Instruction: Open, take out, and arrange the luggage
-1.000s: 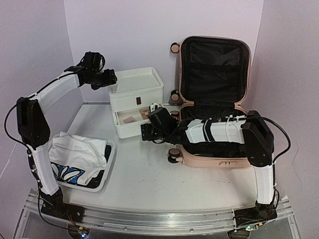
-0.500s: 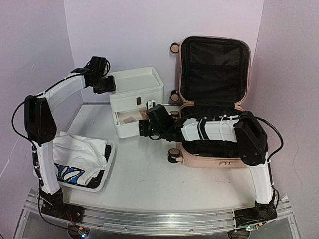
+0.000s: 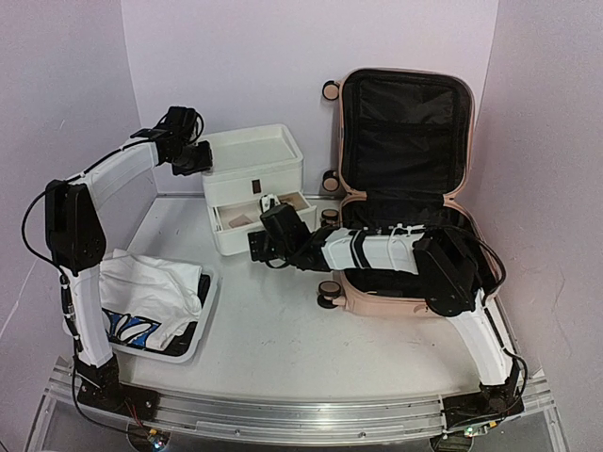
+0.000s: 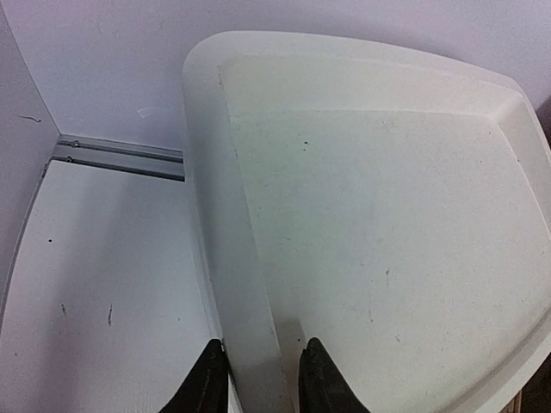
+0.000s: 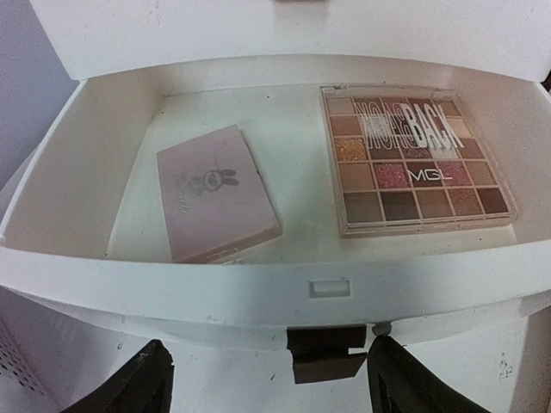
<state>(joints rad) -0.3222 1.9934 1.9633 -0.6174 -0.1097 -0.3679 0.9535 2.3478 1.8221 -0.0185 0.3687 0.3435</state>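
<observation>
White tabletop (image 3: 283, 339) sits boxed in by pale lilac walls (image 3: 236, 56) at the back and on both sides. At its right rear lies the small pale pink hard-shell suitcase (image 3: 405, 299), open. Its base shell is flat on the table and its lid stands upright near the back wall, black lining facing forward. Its caster wheels point left, so its length runs left to right. Its right side is close to the right wall, and the right arm reaches across the base shell. Just left of the wheels stands a white plastic drawer unit (image 3: 254, 155) with its lower drawer (image 5: 258, 288) pulled out, holding a pink compact (image 5: 217, 194) and a clear eyeshadow palette (image 5: 417, 163). The right gripper (image 3: 256, 247) hangs before that drawer, fingers wide apart. The left gripper (image 4: 263, 383) straddles the unit's top left rim, fingers close on either side; whether they pinch it I cannot tell. A white perforated basket (image 3: 205, 315) of cloth sits front left, with bare table between it and the suitcase.
</observation>
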